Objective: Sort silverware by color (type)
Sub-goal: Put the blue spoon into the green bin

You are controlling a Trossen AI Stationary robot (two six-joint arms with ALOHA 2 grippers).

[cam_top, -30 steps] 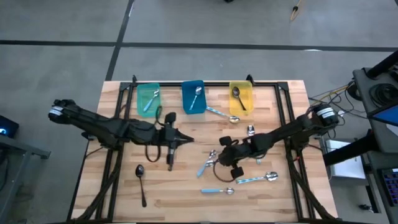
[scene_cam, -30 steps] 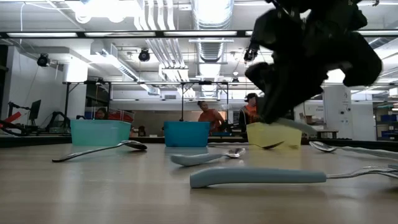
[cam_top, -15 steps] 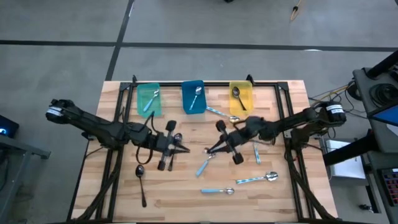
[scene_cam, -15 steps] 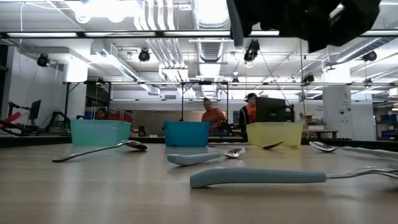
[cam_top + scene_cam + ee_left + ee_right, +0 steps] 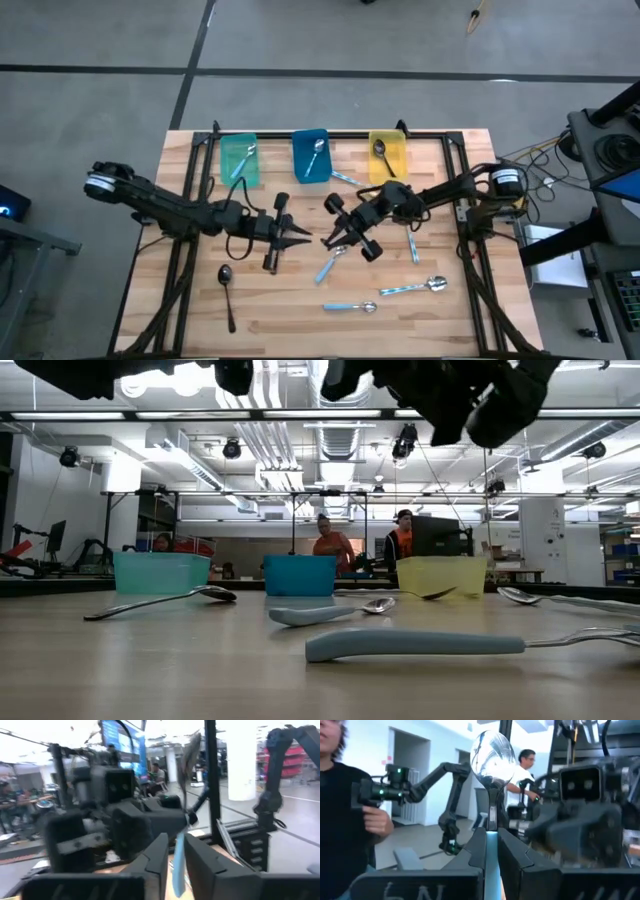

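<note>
- we log the right gripper clamped on a blue-handled spoon above mid-table.
- we log the left gripper facing it, opening near that spoon's handle.

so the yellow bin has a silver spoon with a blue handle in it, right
No. The high view shows the spoon in the yellow bin is dark all over. The silver spoons with blue handles are in the teal bin and blue bin.

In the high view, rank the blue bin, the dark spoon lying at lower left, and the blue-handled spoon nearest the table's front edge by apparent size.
1. blue bin, clearly largest in area.
2. dark spoon, longer than the bin but thin.
3. blue-handled spoon, slightly shorter than the dark one; those two are close, so the order is unsure.
</note>
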